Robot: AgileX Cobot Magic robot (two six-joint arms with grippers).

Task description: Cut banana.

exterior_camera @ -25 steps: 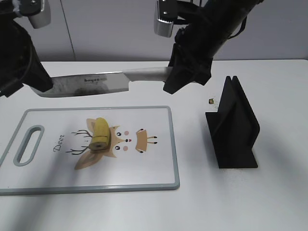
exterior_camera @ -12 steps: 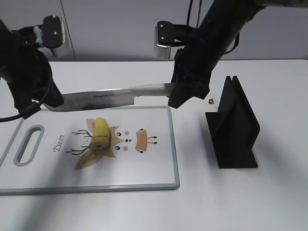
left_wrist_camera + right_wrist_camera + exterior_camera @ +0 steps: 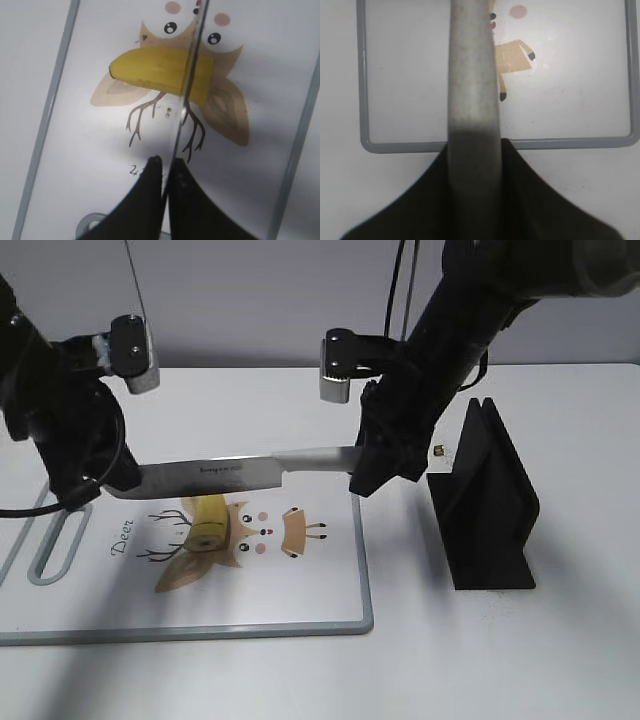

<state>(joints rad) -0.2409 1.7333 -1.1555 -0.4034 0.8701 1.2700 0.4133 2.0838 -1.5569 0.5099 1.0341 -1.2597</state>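
Observation:
The short yellow banana (image 3: 209, 521) lies on the white cutting board (image 3: 300, 590), over the deer drawing. A knife (image 3: 225, 473) with a steel blade and pale handle hangs level just above it. My right gripper (image 3: 362, 472) is shut on the handle (image 3: 472, 75). My left gripper (image 3: 112, 478) is shut on the blade's tip. In the left wrist view the blade edge (image 3: 192, 70) runs across the banana (image 3: 155, 70) near its right end, and the gripper (image 3: 166, 166) pinches the blade.
A black knife stand (image 3: 487, 502) sits on the table to the right of the board. A small dark speck (image 3: 439, 451) lies beside it. The board's handle slot (image 3: 52, 545) is at its left end.
Both arms have lowered the knife from well above the board's far edge to just over the banana. The banana has not moved.

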